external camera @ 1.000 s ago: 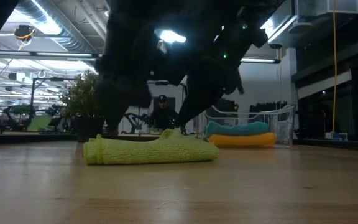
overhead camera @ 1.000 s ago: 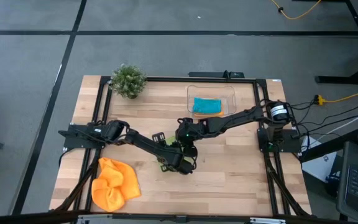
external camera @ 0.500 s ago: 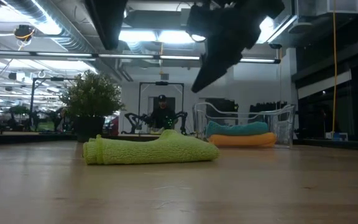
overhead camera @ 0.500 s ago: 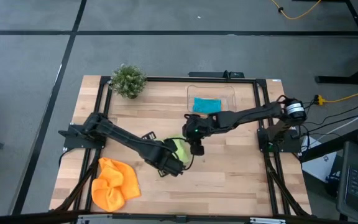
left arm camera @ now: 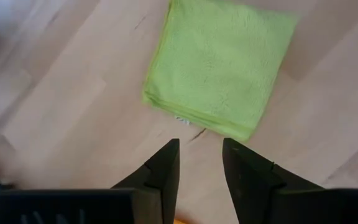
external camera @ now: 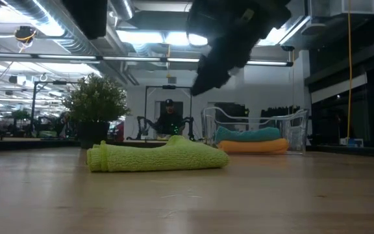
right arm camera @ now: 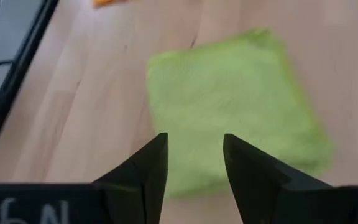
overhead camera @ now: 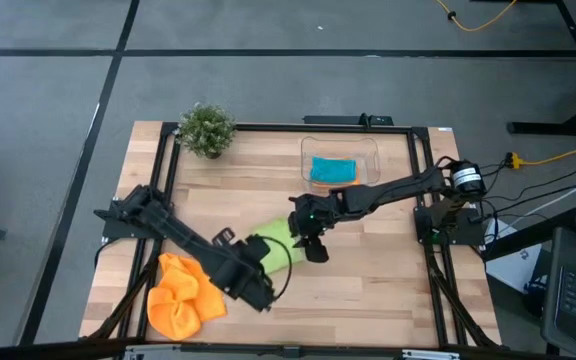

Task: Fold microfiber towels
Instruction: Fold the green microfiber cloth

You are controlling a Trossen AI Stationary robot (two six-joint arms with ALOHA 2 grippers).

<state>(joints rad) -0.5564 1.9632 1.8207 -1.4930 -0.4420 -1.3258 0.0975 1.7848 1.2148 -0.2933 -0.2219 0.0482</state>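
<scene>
A lime green towel [overhead camera: 276, 250] lies folded flat on the wooden table's middle [external camera: 158, 157]. My left gripper [left arm camera: 201, 155] hangs open above the table just near-left of it [overhead camera: 256, 272], fingers pointing down, nothing between them. My right gripper [right arm camera: 194, 152] hangs open above the towel's right part [overhead camera: 313, 238], raised clear of it in the low view [external camera: 203, 78]. A crumpled orange towel [overhead camera: 183, 295] lies at the near left. A teal towel [external camera: 249, 134] rests on a folded orange one [external camera: 252, 147] inside the clear tub [overhead camera: 340, 143].
A small potted plant [overhead camera: 206, 130] stands at the far left corner. The clear tub stands at the far side, right of centre. Bare wood stretches along the near right [overhead camera: 368, 290]. A person shows in the room beyond the table [external camera: 169, 117].
Both grippers have lifted off the green towel, which stays folded flat on the table. My left gripper has risen, rolled, and drawn back toward the near left, toward the orange towel. My right gripper has risen a little and tipped.
</scene>
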